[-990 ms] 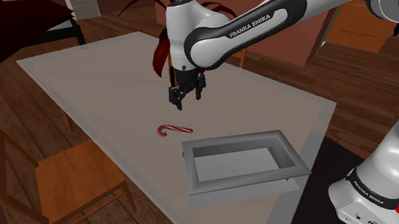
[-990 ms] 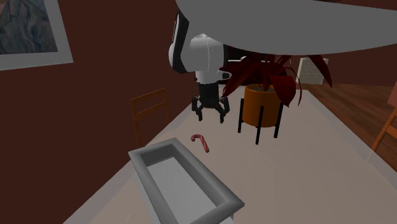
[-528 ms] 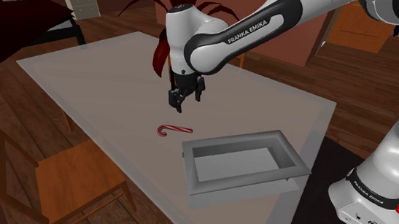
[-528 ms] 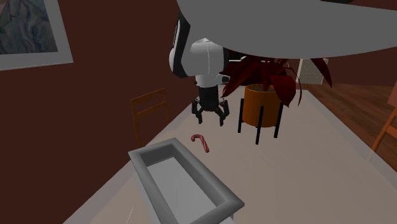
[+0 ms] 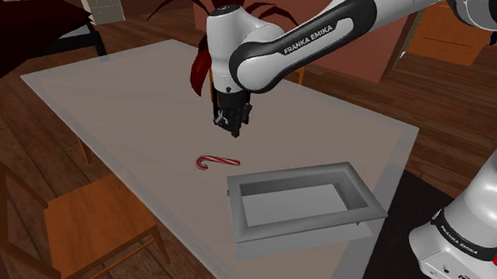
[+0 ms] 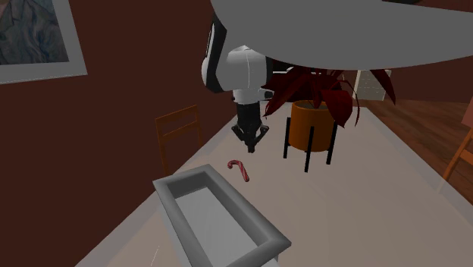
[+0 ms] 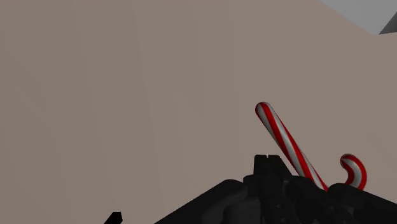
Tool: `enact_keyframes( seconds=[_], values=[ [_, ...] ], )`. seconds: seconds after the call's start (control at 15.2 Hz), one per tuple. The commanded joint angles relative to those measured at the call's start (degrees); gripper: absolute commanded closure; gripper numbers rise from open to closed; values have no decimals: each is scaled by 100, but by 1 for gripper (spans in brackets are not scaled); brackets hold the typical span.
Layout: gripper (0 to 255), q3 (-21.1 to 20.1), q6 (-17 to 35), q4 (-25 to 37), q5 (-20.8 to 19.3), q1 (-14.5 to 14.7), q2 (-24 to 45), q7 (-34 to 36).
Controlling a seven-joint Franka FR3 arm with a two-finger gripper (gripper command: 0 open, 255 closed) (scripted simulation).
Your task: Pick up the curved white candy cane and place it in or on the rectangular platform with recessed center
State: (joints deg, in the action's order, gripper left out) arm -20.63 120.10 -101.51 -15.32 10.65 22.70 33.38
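One red-and-white candy cane [image 5: 216,162] lies flat on the table [image 5: 131,107], at 6 o'clock from my gripper [image 5: 230,123] in the shoulder view, long axis 3-to-9. My fingers are clenched together, empty. The grey recessed tray [image 5: 303,231] sits at the cane's 4 o'clock.

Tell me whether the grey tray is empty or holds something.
Empty. The tray shows a bare recessed floor in the shoulder view; the candy cane lies on the table outside it.
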Motion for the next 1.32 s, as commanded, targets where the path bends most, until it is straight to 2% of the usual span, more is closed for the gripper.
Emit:
enact_keyframes(
  seconds=[0.0,0.2,0.26,0.73,1.25],
  values=[
    [255,0,0,0,0,0,0,0],
    [255,0,0,0,0,0,0,0],
    [0,0,0,0,0,0,0,0],
    [0,-559,1956,-224,-501,-502,935,-3186],
    [0,-380,2299,-73,-754,-348,1435,-3110]
  ],
)
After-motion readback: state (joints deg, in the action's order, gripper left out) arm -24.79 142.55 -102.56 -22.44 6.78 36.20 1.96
